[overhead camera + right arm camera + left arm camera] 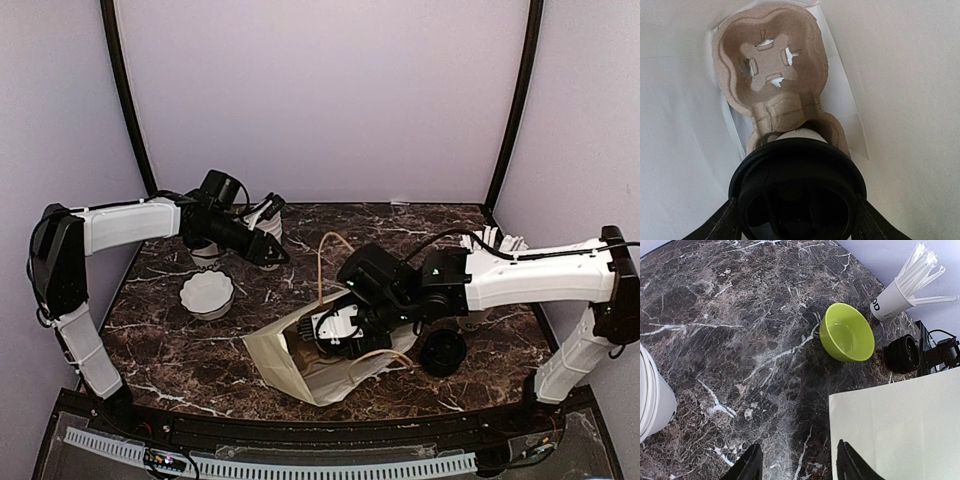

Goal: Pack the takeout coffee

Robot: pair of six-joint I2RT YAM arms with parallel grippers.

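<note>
A white paper bag stands upright by the near edge of the worktop, the right arm reaching into its mouth. Inside, the right hand is clamped on a lidded coffee cup at the nearer pocket of the cardboard carrier; the other pocket is empty. The left hand, fingers apart, hovers beside a second cup toward the far-left corner, so about half seems left.

Glossy plastic lid, matt pulp carrier, polished marble table.
</note>
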